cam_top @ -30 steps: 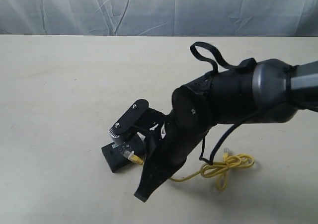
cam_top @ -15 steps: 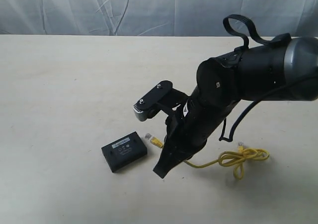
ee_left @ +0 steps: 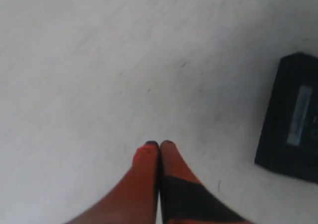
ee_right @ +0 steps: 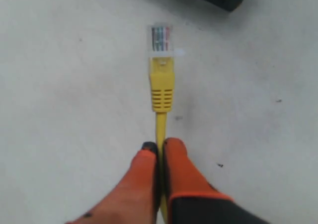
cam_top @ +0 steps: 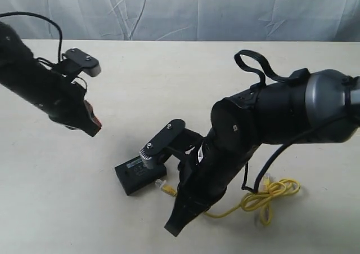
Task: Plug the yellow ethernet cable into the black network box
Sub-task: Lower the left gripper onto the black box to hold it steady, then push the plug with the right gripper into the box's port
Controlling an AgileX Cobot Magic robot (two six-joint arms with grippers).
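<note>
The left arm [cam_top: 39, 82] enters from 9 o'clock and slants toward 4 o'clock, raised off the surface. The left gripper [ee_left: 159, 145] has its fingers pressed together, holding nothing. The right arm [cam_top: 270, 119] comes in from 3 o'clock, bending down toward 7 o'clock. The right gripper [ee_right: 158, 147] pinches the yellow cable [ee_right: 161, 92] behind its plug.

The left arm [cam_top: 34, 79] and right arm [cam_top: 264, 121] are black with orange jaws. The right has a grey part [cam_top: 329, 99].
</note>
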